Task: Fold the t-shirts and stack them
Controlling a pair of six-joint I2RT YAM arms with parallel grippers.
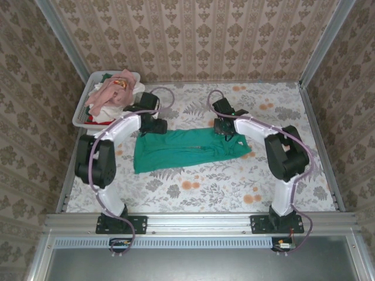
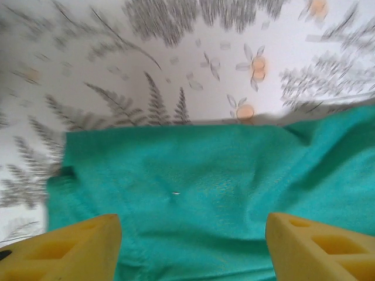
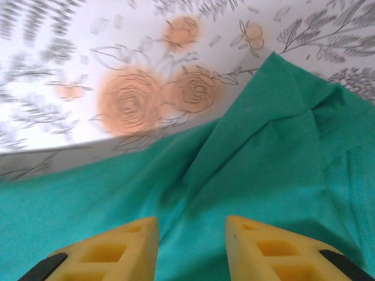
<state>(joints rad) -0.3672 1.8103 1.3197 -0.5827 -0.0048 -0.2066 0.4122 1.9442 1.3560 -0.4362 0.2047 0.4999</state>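
**Teal t-shirt spread on floral table; tub of crumpled clothes at far left**

A white plastic tub point(image 1: 80, 115) sits at the far left corner of the floral-patterned table point(image 1: 269, 184). It holds a loose heap of clothes point(image 1: 111, 93): pink cloth on top, white beneath, a strip of red at the near edge. The teal t-shirt point(image 1: 187, 151) lies outside the tub, mid-table, as a long band running left to right.

The left gripper point(image 1: 157, 124) hovers over the band's far left corner. From its wrist camera its yellow fingers point(image 2: 82, 246) stand wide apart, holding nothing. The right gripper point(image 1: 224, 130) hovers over the far right end, jaws parted, grasping nothing; teal cloth shows between them.
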